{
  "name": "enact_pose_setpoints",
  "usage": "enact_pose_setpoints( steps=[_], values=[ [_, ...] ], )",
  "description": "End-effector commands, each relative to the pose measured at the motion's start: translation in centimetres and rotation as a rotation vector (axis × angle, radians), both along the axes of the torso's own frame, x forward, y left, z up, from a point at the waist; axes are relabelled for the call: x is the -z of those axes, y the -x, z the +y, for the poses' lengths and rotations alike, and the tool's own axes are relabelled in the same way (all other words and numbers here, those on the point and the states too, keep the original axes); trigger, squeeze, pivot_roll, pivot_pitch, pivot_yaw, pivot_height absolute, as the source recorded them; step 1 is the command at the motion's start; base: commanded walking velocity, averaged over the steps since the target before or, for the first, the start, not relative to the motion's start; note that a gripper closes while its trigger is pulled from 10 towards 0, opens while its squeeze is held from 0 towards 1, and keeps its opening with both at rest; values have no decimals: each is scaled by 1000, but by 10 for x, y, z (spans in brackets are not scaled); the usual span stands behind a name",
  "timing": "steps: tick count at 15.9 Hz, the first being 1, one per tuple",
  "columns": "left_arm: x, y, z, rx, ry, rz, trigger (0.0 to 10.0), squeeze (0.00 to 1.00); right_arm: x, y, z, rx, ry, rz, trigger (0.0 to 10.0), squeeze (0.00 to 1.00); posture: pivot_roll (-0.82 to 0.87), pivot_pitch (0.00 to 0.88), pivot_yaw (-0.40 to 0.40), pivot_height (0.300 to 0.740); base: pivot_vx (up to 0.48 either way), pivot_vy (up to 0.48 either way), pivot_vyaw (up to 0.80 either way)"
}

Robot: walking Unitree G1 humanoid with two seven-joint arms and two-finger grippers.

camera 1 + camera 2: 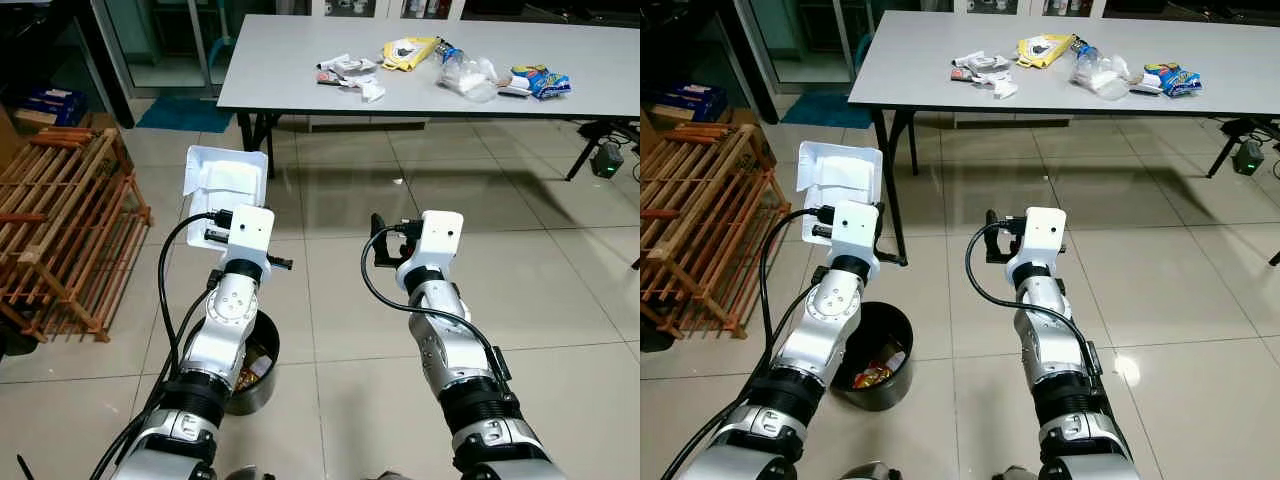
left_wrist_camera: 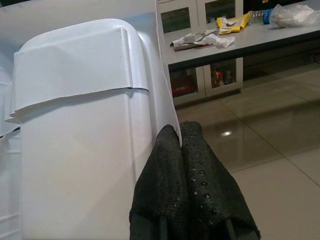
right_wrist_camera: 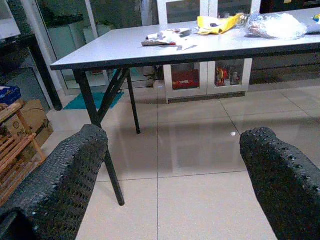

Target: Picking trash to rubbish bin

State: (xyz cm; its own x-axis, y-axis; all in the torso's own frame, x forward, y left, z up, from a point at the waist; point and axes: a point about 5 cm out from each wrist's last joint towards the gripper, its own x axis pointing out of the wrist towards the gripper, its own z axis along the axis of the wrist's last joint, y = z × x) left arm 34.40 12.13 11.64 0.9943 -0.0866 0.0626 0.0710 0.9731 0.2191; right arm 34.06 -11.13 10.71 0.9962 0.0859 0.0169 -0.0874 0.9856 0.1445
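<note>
A white foam food box (image 1: pixel 225 180), lid folded open, hangs at my front left with my left gripper (image 2: pixel 180 136) shut on its edge. Its white wall (image 2: pixel 75 130) looms large in the left wrist view. Below my left arm a round black rubbish bin (image 1: pixel 875 395) stands on the floor with some wrappers inside. My right gripper (image 3: pixel 175 140) is held out over the tiles, open, nothing between its fingers. Farther ahead, a grey table (image 1: pixel 290 75) carries more trash: crumpled wrappers (image 1: pixel 350 72), a yellow bag (image 1: pixel 408 50), a clear plastic bag (image 1: pixel 468 75) and a blue packet (image 1: pixel 540 80).
A wooden slatted rack (image 1: pixel 60 220) stands on the left. The table's black legs (image 1: pixel 252 128) come down just beyond the foam box. White cabinets line the wall behind the table. A small black device (image 1: pixel 606 158) with a green light sits on the floor at far right.
</note>
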Motion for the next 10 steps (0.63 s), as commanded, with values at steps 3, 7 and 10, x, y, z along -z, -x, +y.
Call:
enact_pose_setpoints(
  steps=[3, 7, 10],
  values=[
    [2, 0, 0, -1, -4, 18, 10000, 0, -1, -1, 0, 0, -7, 4, 10000, 0, 22, 27, -9, 716, 0, 395, 0],
    [2, -1, 1, -5, -9, 22, 10000, 0, -1, -1, 0, 1, -8, 5, 10000, 0, 23, 27, -7, 716, 0, 472, 0],
    [2, 0, -1, 5, -25, 14, 10000, 0, 0, -1, 0, 1, -9, 5, 10000, 0, 24, 26, -6, 716, 0, 0, 0]
  ],
)
